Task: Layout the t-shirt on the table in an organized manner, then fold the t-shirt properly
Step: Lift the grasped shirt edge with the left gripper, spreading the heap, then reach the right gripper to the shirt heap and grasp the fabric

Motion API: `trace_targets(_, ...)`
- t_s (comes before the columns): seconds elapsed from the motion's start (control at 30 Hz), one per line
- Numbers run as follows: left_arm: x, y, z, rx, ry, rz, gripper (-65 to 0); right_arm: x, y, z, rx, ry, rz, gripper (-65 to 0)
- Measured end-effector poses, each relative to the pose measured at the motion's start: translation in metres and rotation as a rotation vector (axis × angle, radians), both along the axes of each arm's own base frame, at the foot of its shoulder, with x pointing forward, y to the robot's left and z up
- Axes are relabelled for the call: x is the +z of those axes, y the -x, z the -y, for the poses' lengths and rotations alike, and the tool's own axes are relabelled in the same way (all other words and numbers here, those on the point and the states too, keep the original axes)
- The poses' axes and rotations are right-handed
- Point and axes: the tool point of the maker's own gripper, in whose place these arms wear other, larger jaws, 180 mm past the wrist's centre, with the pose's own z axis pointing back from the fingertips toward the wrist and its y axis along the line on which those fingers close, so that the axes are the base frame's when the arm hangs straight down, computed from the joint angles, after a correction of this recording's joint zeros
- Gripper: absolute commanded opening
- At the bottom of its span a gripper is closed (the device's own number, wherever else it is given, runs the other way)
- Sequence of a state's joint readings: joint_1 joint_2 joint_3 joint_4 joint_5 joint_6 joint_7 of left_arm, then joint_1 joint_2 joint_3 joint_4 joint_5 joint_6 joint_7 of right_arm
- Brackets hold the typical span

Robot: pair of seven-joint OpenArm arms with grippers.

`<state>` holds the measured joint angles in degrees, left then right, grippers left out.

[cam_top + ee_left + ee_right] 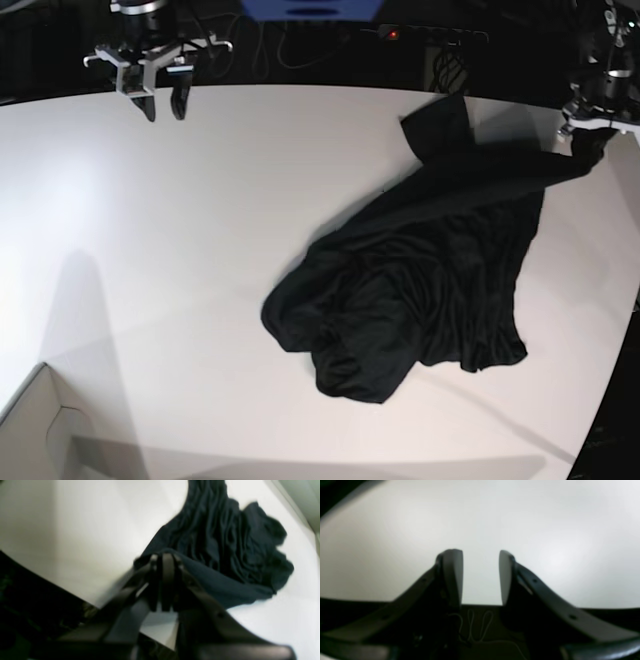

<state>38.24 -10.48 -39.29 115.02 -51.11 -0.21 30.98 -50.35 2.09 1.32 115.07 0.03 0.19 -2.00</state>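
Note:
The black t-shirt (420, 280) lies crumpled on the right half of the white table (200, 250). One edge of it is pulled taut up toward the far right, where my left gripper (588, 140) is shut on the fabric. In the left wrist view the same gripper (166, 560) pinches a fold of the t-shirt (225, 550), and the rest trails in ripples over the table (87, 530). My right gripper (160, 100) hovers open at the far left edge. Its fingers (452, 575) hold nothing, with only bare table (545, 530) beyond them.
A pale cardboard box corner (40, 430) juts in at the near left. Cables and a power strip (430, 35) lie behind the table's far edge. The table's curved edge runs down the right side (610, 380).

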Motion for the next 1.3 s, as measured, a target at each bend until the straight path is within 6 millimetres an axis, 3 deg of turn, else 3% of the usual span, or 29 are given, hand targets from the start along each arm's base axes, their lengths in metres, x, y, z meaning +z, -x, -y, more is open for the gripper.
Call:
trace_targets(0.1, 0.001, 0.001, -0.004, 0.01, -0.007, 0.0, -64.5, 0.002, -0.009, -0.014, 0.031, -0.027, 0.019, -39.8)
trace_targets(0.23, -0.007, 0.004, -0.007, 0.02, 0.003, -0.019, -64.5, 0.01, -0.035, -0.038, 0.076, -0.075, 0.074, -33.8)
trace_targets(0.37, -0.017, 0.009, -0.01, 0.035, 0.017, -0.045, -64.5, 0.009, -0.059, -0.089, 0.186, -0.154, 0.028, -27.4)
trace_targets(0.53, -0.035, 0.017, -0.016, 0.062, 0.038, -0.086, -64.5, 0.029, -0.098, -0.147, 0.346, -0.189, 0.031, -26.9)
trace_targets(0.63, -0.049, 0.02, -0.01, 0.052, 0.059, -0.119, -64.5, 0.035, -0.116, -0.168, 0.359, -0.229, 0.05, -26.9)
trace_targets(0.77, -0.062, 0.023, -0.003, 0.01, 0.005, -0.18, -64.5, -0.007, -0.114, -0.167, 0.375, -0.178, -0.07, -27.0)
trace_targets(0.83, -0.068, 0.022, 0.008, -0.02, 0.0, -0.193, -64.5, -0.003, -0.121, -0.173, 0.396, -0.175, -0.051, -27.0)
trace_targets(0.93, -0.079, 0.026, 0.021, -0.06, -0.001, -0.24, -64.5, 0.013, -0.148, -0.177, 0.407, -0.166, 0.021, -27.0)
trace_targets(1.03, -0.079, 0.025, 0.021, -0.063, -0.015, -0.236, -64.5, 0.012, -0.164, -0.175, 0.406, -0.143, 0.035, -27.0)
trace_targets(1.13, -0.079, 0.025, 0.021, -0.064, -0.017, -0.237, -64.5, -0.004, -0.168, -0.176, 0.414, -0.125, -0.014, -27.1)
trace_targets(1.3, -0.08, 0.026, 0.021, -0.064, -0.016, -0.239, -64.5, 0.007, -0.201, -0.183, 0.415, -0.113, 0.033, -29.0)
